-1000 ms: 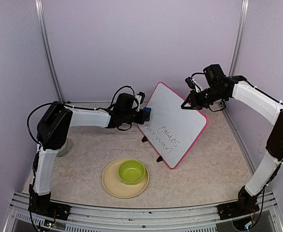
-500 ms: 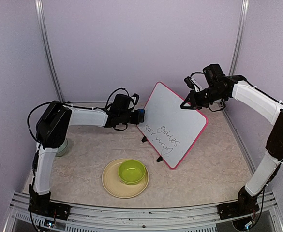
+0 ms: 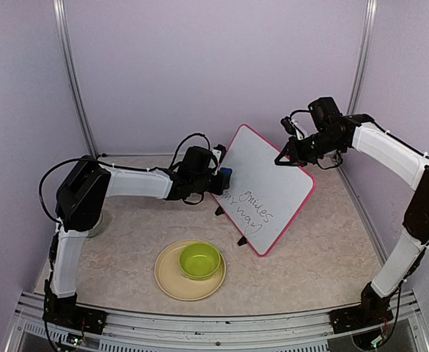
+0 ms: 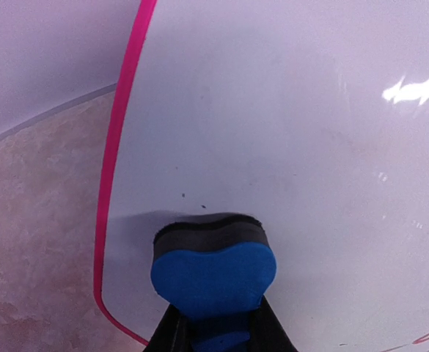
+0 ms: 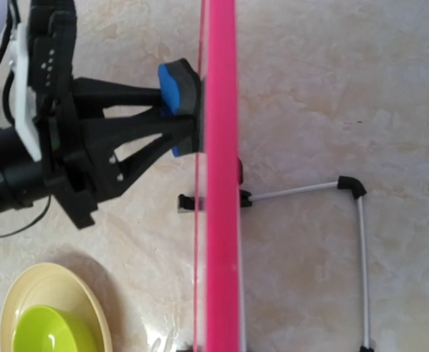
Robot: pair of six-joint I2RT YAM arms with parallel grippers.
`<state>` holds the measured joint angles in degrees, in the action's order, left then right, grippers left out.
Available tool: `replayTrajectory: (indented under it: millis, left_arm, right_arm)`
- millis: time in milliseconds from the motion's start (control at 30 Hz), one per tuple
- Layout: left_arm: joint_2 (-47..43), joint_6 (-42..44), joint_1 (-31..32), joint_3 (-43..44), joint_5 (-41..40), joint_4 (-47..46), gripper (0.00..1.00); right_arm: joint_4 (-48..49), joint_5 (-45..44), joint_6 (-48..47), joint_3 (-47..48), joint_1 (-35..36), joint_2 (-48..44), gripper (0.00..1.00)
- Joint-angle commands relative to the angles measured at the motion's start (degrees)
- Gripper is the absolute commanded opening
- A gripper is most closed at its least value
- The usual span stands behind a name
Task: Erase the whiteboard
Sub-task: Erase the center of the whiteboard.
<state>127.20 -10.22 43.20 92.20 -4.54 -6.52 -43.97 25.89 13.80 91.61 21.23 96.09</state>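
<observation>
The whiteboard [image 3: 269,183] stood on the table [image 3: 324,249], right of the middle and toward the back. It rested on its two black feet and leaned backward, and a thin wire stand [image 5: 361,242] reached out behind it on the table. Its long axis lay along the table, from the back left to the front right. Its white face looked to the left and a little to the front, toward the left arm [image 3: 133,180]. Dark handwriting was on the lower part of the face, while the upper part was plain white. The left jaws were closed on a blue eraser [image 4: 214,273] with a dark pad, and the pad was pressed flat on the face near the pink edge at the left end. The right arm [image 3: 386,150] reached to the top edge of the board, and the right jaws were closed on the pink frame there. In front of the board, apart from it, a green bowl [image 3: 200,260] sat on a pale yellow plate [image 3: 169,282].
</observation>
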Motion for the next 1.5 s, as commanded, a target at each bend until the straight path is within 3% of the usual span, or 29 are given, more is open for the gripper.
replayTrajectory:
  millis: [0,833,1100,1467]
  left_arm:
    - [-1.41,1.94,4.42,-2.38,5.81,-3.06,0.02]
    - [-4.97,1.08,10.4,-9.18,8.9,-7.74,0.02]
    - [-4.3,-0.57,7.64,-8.37,-3.29,-4.09,0.01]
    - [-1.3,-0.44,4.61,-5.29,-7.34,-0.49,0.02]
  right_arm:
    - [-2.23,-2.6,-7.3,-0.87,1.0,1.03,0.0]
    - [-2.05,-2.6,-7.21,-1.09,1.0,0.94,0.0]
    - [-2.01,-2.77,-7.21,-1.3,1.01,0.6,0.0]
    - [-2.03,-2.69,-7.12,-1.17,1.01,0.81,0.0]
